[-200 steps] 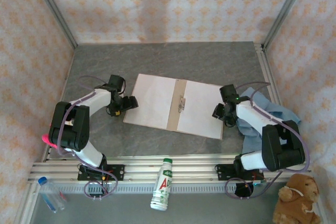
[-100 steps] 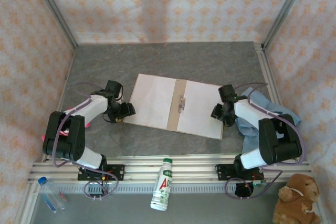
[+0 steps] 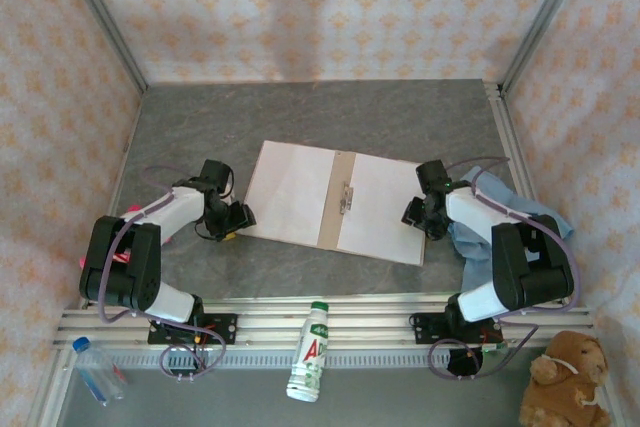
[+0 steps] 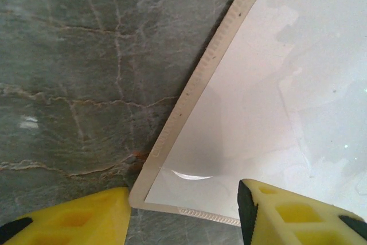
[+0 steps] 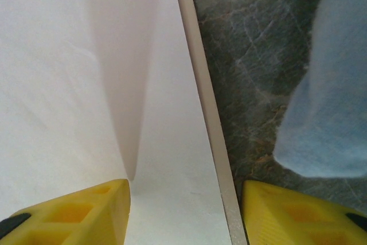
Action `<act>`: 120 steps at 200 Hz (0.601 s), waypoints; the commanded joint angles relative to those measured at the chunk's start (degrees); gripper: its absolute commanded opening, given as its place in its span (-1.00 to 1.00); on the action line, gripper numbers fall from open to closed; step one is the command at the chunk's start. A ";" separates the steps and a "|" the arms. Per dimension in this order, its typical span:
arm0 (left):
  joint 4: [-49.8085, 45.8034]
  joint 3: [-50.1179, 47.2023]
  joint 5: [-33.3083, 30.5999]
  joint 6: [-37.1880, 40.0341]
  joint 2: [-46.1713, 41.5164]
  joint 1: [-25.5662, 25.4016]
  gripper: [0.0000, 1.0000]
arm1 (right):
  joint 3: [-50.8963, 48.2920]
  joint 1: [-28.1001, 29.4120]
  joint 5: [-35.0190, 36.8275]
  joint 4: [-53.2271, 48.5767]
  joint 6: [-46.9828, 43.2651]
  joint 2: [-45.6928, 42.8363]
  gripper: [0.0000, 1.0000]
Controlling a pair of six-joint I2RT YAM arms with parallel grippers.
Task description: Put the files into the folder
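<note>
Folder (image 3: 330,219) is thick stiff board, files (image 4: 275,84) inside look slippery; pinch the outer edges. Left fingers (image 4: 292,216) and right fingers (image 5: 74,210) both open.

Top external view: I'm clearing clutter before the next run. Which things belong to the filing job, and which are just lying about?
Job in hand:
open tan folder
white sheets lying on its inner faces

Lying about:
light blue cloth
white drink bottle
clear water bottle
brown teddy bear

blue cloth (image 3: 532,209) just right of folder (image 3: 332,212)
</note>
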 commanded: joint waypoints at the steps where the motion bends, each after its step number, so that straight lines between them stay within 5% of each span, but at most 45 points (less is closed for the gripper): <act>1: 1.57 -0.82 1.02 -0.50 0.99 -0.44 0.00 | 0.17 -0.08 -2.53 2.77 -0.62 1.94 0.09; 120: 5.00 -2.46 1.85 -1.51 -4.96 -0.42 -0.02 | 0.87 -0.02 -2.94 3.18 -0.61 3.14 0.09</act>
